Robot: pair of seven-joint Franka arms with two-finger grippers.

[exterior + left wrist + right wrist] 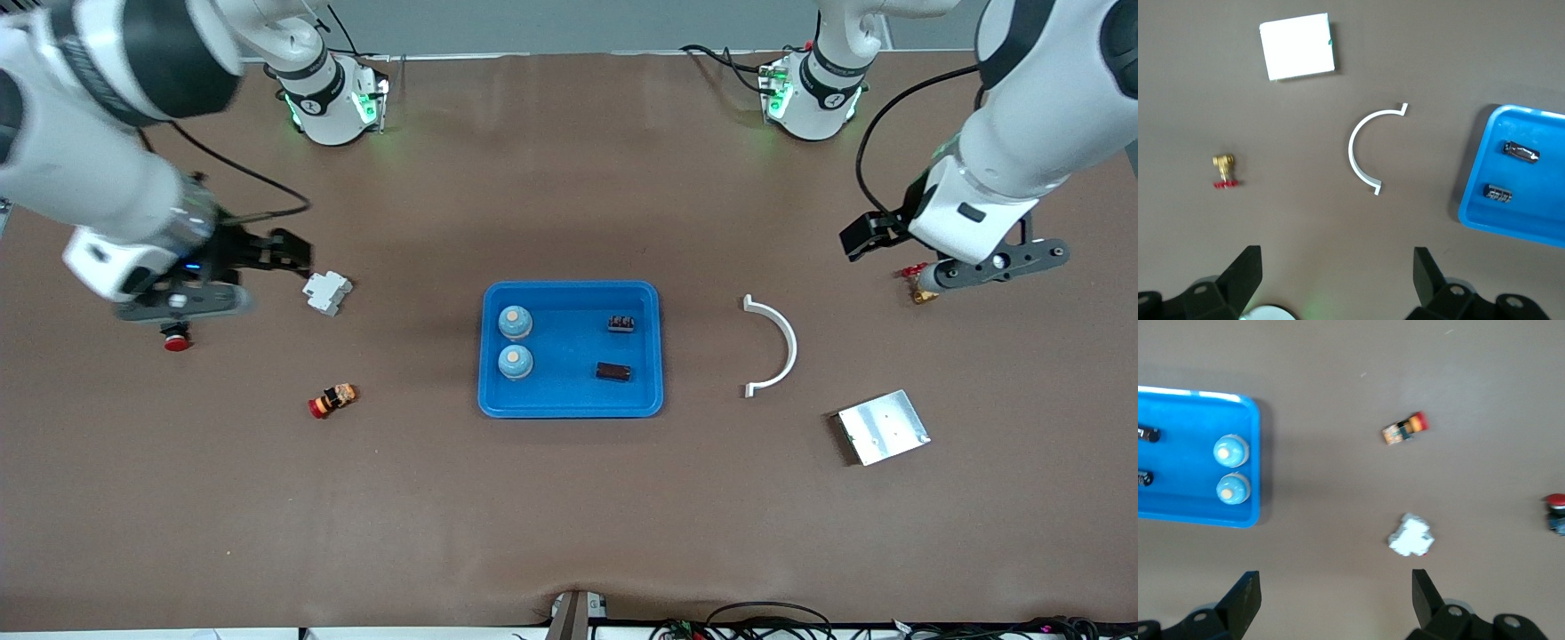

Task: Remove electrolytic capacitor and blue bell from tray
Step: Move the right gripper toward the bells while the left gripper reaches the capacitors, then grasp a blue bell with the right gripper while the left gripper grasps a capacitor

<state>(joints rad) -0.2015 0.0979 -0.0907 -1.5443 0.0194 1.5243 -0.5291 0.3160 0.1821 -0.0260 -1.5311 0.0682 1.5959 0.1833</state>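
A blue tray (569, 404) sits mid-table. In it stand two pale blue bells (515, 322) (515, 362) on the side toward the right arm, and two dark capacitors (621, 324) (613, 372) on the side toward the left arm. My left gripper (871, 236) is open and empty, up over the left arm's end of the table; its view shows the tray's rim (1471, 200) and the capacitors (1521, 151). My right gripper (280, 253) is open and empty over the right arm's end; its view shows the bells (1229, 450).
Toward the left arm's end lie a white arc piece (775, 345), a metal plate (883, 427) and a brass valve (920, 286). Toward the right arm's end lie a white breaker (327, 291), a red button (176, 339) and an orange-red part (332, 400).
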